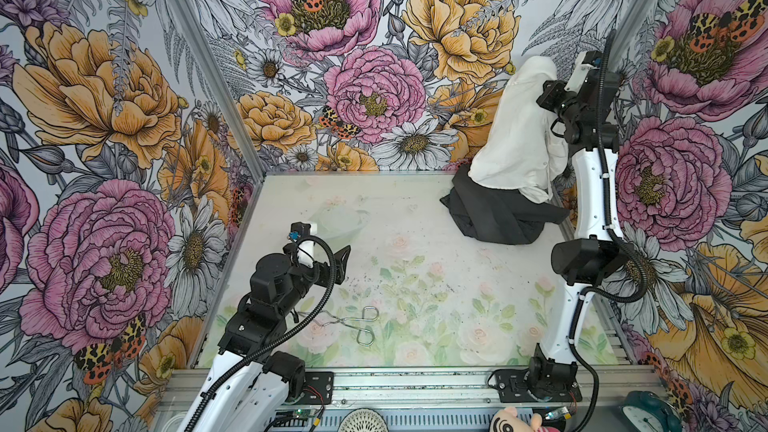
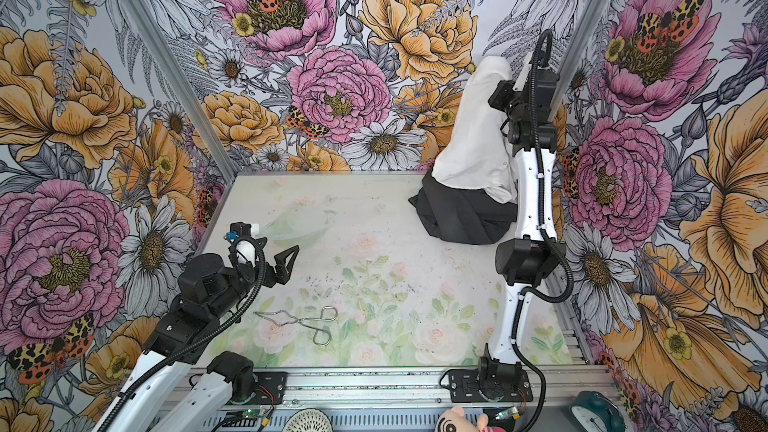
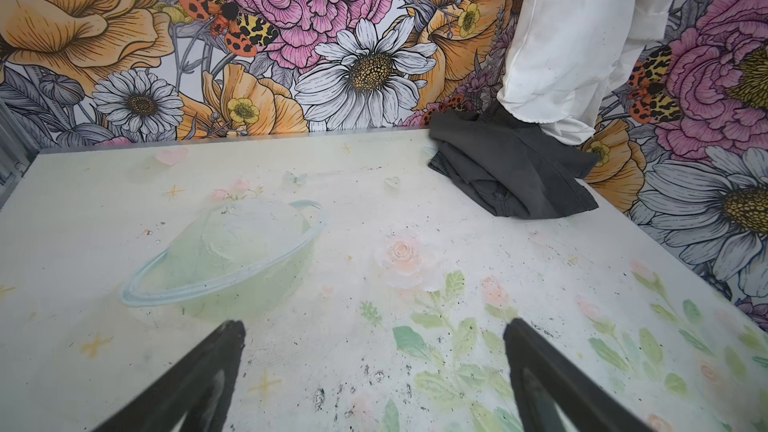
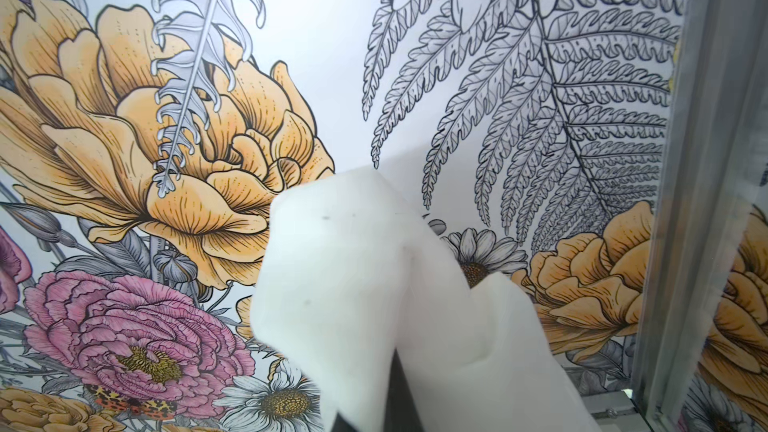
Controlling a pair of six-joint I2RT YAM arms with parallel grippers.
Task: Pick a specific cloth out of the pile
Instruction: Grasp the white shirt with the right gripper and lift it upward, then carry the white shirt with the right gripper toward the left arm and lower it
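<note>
Cloth [image 1: 515, 135], white and wrinkled, hangs from the right gripper [image 4: 398, 388], whose fingers are pinched together on its top fold and mostly buried in fabric. Its long axis runs straight down from them. The lower hem meets the charcoal garment [image 1: 503, 214] in the far right corner; whether it has cleared the garment I cannot tell. The right arm is much the nearer. The left gripper [image 3: 374, 332], fingers wide apart and empty, hovers well apart over the scuffed, floral-printed table [image 1: 415, 243]. The flowered walls [image 1: 374, 56] stand close behind and beside the cloth, so the free room is likely toward the table's middle.

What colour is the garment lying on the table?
Charcoal-black garment; shows best in the left wrist view.
</note>
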